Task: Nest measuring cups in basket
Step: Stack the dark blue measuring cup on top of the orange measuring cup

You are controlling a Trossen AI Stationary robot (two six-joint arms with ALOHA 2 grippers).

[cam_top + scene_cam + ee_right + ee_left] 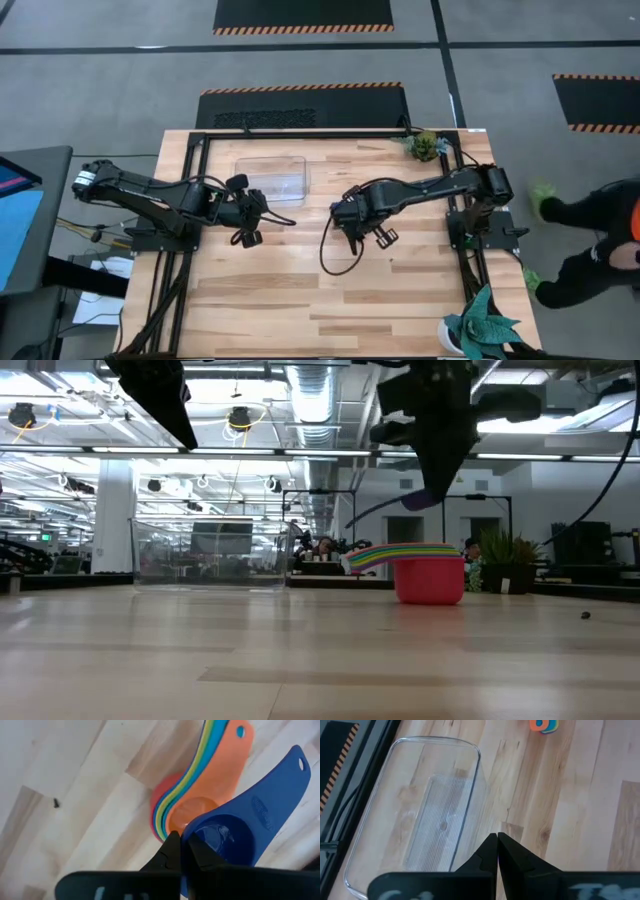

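Observation:
A nested stack of measuring cups (430, 578) stands on the table right of centre, red at the bottom and orange (200, 810) innermost, their handles fanned one over another. My right gripper (182, 851) hovers above the stack, shut on the dark blue cup (235, 827); in the high view the gripper (352, 222) hides the stack. The clear basket (272, 178) rests flat on its bottom toward the far edge, with nothing in it (427, 820). My left gripper (497, 842) is shut and hangs in the air beside the basket's near edge. My right gripper pinches the dark blue cup's bowl wall (186, 836) on the side away from the handle, one finger inside the bowl and one outside. The fingers point down from above. The cup is lifted clear over the stack (422, 500), its handle (287, 780) pointing away from the fingers.
A potted plant (427, 146) sits at the far right corner and another (482, 325) at the near right corner. A person (590, 240) is beyond the table's right edge. The near half of the tabletop (330, 300) is bare wood.

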